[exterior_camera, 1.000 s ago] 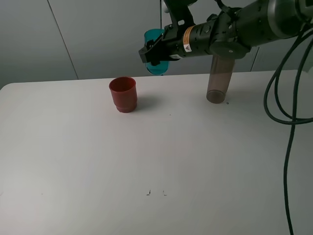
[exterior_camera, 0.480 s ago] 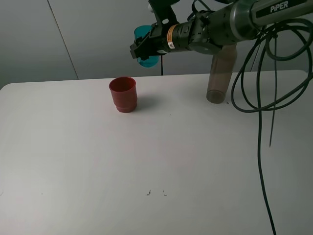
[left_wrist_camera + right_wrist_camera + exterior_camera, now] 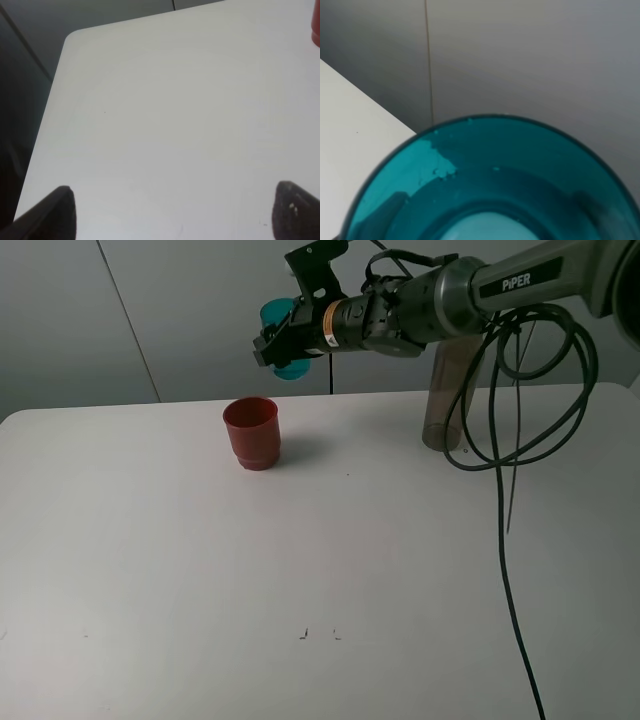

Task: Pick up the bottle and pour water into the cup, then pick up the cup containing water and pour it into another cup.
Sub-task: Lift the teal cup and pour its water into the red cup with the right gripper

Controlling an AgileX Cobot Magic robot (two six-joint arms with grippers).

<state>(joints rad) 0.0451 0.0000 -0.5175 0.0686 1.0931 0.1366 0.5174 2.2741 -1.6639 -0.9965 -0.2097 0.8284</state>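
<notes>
Aloft, right tool (image 3: 275,345) grips teal cup (image 3: 276,312); red cup (image 3: 251,432) on table (image 3: 200,570)

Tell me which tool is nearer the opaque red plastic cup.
Right. The right tool, holding the translucent teal plastic tumbler, hangs above the red cup; the left tool is farther off, over the white table.

Bottle (image 3: 440,410) top hidden behind right arm (image 3: 430,310); red cup (image 3: 316,25) cut by frame edge in left wrist view.
</notes>
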